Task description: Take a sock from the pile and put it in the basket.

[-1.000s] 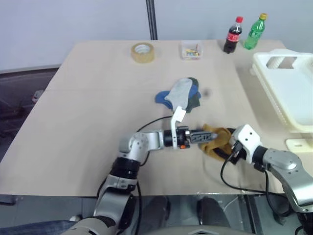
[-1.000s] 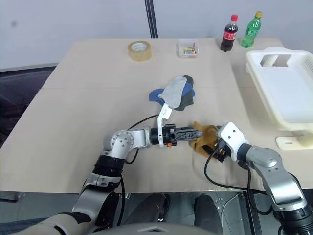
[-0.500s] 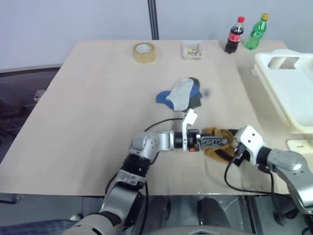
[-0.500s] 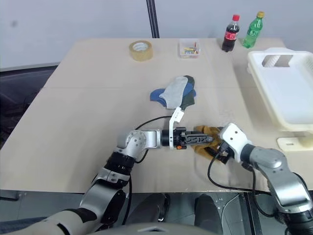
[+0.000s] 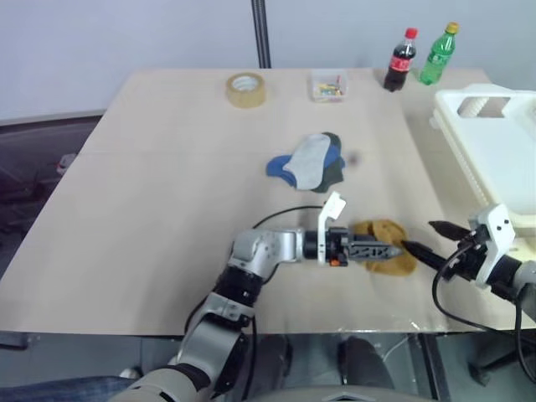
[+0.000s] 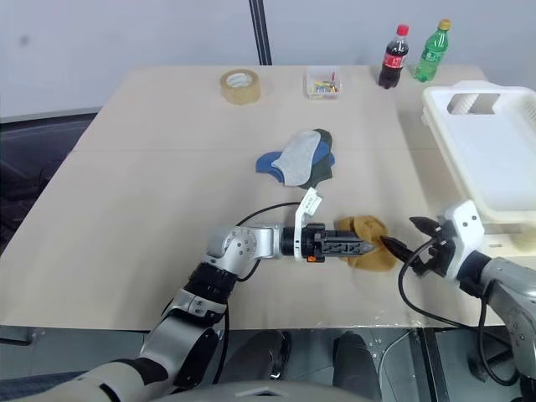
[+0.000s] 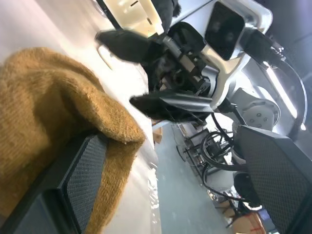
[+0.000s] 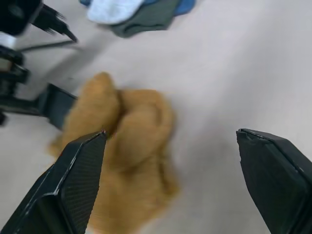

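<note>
A wooden table (image 5: 167, 193) fills the scene. At three o'clock, on its right edge, stands the white basket (image 5: 494, 151). Near the centre lies the pile (image 5: 310, 161) of blue, grey and dark green socks. At five o'clock from the pile, apart from it, lies a mustard sock (image 5: 387, 248). The left gripper (image 5: 387, 247) reaches over this sock, its fingers spread wide, one finger resting on the knit. The right gripper (image 5: 423, 239), just beside the sock at its three o'clock, also gapes wide, empty.

pile (image 5: 311, 161) mid-table, basket (image 5: 494, 151) apparently at right edge.
</note>
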{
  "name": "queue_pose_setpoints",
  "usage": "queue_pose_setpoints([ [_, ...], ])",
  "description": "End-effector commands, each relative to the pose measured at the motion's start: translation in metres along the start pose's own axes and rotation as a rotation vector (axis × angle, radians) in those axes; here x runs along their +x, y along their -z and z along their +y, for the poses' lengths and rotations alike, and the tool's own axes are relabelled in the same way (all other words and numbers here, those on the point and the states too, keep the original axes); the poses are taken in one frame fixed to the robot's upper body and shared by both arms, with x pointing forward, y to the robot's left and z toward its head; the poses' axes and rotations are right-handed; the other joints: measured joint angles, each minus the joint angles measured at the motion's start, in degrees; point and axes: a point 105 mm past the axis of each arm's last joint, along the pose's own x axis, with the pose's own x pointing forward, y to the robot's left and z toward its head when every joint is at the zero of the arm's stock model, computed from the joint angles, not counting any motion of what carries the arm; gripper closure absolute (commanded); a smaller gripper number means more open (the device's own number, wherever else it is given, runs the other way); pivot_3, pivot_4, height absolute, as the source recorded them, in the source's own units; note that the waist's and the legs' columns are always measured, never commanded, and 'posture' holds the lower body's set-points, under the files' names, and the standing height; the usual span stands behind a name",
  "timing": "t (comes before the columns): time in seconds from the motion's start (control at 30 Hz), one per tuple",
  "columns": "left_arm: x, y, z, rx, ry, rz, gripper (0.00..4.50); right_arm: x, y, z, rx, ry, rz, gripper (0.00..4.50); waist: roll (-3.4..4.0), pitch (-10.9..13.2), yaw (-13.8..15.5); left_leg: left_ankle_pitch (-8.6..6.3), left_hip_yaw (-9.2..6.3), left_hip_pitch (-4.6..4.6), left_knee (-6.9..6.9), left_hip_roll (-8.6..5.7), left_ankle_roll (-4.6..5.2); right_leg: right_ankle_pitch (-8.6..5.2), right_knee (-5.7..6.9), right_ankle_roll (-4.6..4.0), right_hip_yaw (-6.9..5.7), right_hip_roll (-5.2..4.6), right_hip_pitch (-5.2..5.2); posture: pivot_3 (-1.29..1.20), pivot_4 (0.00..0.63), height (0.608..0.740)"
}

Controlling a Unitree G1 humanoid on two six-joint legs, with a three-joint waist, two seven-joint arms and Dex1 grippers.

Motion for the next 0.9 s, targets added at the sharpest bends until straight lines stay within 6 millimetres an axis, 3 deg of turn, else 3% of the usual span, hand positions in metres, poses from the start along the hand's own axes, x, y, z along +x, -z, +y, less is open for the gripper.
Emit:
queue_pose_setpoints([
  [0.03, 0.003, -0.003, -0.006, 0.018, 0.033, -0.011, 0.0, 0.003, -0.016, 0.011, 0.005, -0.043, -0.058, 0.07, 0.0, 0.0, 0.0, 0.0, 0.0, 0.0, 0.0, 0.0, 0.0, 0.0, 0.0, 0.0, 0.0, 0.0, 0.0, 0.0, 0.15, 0.74],
  [0.43, 0.002, 0.004, -0.003, 0.028, 0.02, 0.013, 0.0, 0.024, 0.011, 0.019, 0.037, -0.098, 0.017, 0.07, 0.01, 0.0, 0.0, 0.0, -0.02, 0.01, 0.01, 0.02, 0.0, 0.0, 0.04, 0.0, -0.03, 0.04, -0.02, 0.0, 0.15, 0.74],
  [0.63, -0.002, 0.005, -0.003, 0.057, 0.013, 0.025, 0.0, 0.025, 0.032, 0.002, 0.021, 0.002, 0.106, 0.07, 0.02, 0.0, -0.1, 0.0, -0.02, 0.01, 0.01, 0.02, 0.0, 0.0, 0.04, 0.0, -0.02, 0.04, -0.02, 0.0, 0.15, 0.74],
  [0.8, -0.015, -0.006, -0.011, 0.168, 0.0, -0.025, 0.0, 0.025, 0.045, 0.015, -0.026, -0.062, 0.18, 0.07, 0.04, 0.0, 0.0, 0.0, -0.02, 0.03, 0.02, 0.02, -0.01, 0.0, 0.05, 0.0, -0.02, 0.04, 0.0, 0.0, 0.15, 0.74],
  [0.87, -0.021, -0.004, -0.012, 0.291, -0.045, 0.009, 0.0, 0.027, 0.053, 0.018, -0.033, -0.077, 0.216, 0.07, 0.03, 0.0, -0.1, 0.0, -0.03, 0.03, 0.04, 0.02, -0.01, 0.0, 0.05, 0.0, -0.03, 0.04, 0.01, 0.0, 0.15, 0.74],
  [0.9, -0.024, -0.003, -0.011, 0.349, -0.067, 0.025, 0.0, 0.027, 0.056, 0.019, -0.037, -0.085, 0.23, 0.3, 0.03, 0.0, -0.1, 0.0, -0.03, 0.03, 0.05, 0.02, -0.01, 0.0, 0.05, 0.0, -0.03, 0.05, 0.01, 0.0, 0.15, 0.74],
])
